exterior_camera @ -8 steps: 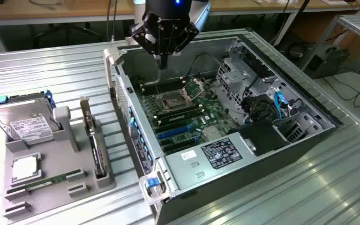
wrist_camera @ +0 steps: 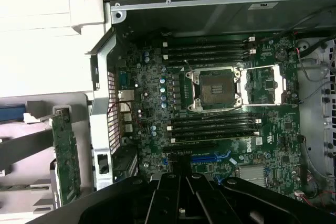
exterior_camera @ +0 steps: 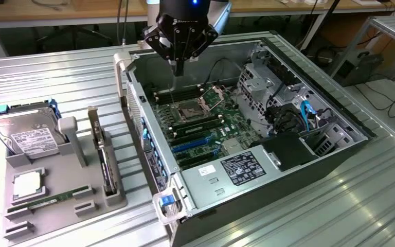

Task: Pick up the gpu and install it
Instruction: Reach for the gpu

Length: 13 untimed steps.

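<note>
Gpu (exterior_camera: 105,159) stood on edge in grey holder (exterior_camera: 53,206), just beside open case (exterior_camera: 321,77), untouched. Gripper (exterior_camera: 177,71) hung over motherboard (exterior_camera: 197,123), jaws closed, empty. Pickup seemingly not begun; grasp would need jaws spread, aligned over gpu's top edge.

gripper (exterior_camera: 177,71): black, above the computer case (exterior_camera: 137,110)
computer case: silver frame, dark outer wall
motherboard (exterior_camera: 197,121): green, blue slots, inside the case
gpu (exterior_camera: 106,164): green board, beside the case
hard drive (exterior_camera: 29,135): silver, white label
</note>
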Tool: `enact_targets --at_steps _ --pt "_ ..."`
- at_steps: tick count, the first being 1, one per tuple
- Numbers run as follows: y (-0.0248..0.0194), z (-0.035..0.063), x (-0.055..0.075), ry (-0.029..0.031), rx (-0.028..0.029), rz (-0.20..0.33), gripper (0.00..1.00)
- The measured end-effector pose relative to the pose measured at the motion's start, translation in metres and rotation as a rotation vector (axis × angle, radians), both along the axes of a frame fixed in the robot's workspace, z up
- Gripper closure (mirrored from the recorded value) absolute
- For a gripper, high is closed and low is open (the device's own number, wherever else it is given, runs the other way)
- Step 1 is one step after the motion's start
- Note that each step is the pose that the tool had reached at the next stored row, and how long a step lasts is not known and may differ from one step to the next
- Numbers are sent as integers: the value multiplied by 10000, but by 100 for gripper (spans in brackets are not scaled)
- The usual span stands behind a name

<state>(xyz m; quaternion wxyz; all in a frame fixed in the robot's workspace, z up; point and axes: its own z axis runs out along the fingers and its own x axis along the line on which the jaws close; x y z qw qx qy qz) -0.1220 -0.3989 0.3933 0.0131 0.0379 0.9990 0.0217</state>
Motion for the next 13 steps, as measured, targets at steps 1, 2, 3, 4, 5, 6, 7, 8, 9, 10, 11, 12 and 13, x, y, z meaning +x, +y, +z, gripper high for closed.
enact_targets --at_steps 1,2,3,4,5,6,7,8,9,10,11,12,13 --pt "0 0 0 0 0 0 89" --pt "0 0 0 0 0 0 89" --pt "0 0 0 0 0 0 89" --pt "0 0 0 0 1 0 89" --pt "0 0 0 -1 1 0 89" --pt "-5 0 -3 1 -1 -1 89" --pt "-14 1 -8 1 -1 -1 89" --pt "-27 0 -27 0 -1 -1 89" --pt "-51 0 -62 0 -1 1 89" --pt "-88 0 -105 0 0 4 89" --pt "-116 0 -146 -1 0 4 89" --pt "-142 0 -202 0 -1 5 89" --pt "-170 0 -263 0 0 3 89"
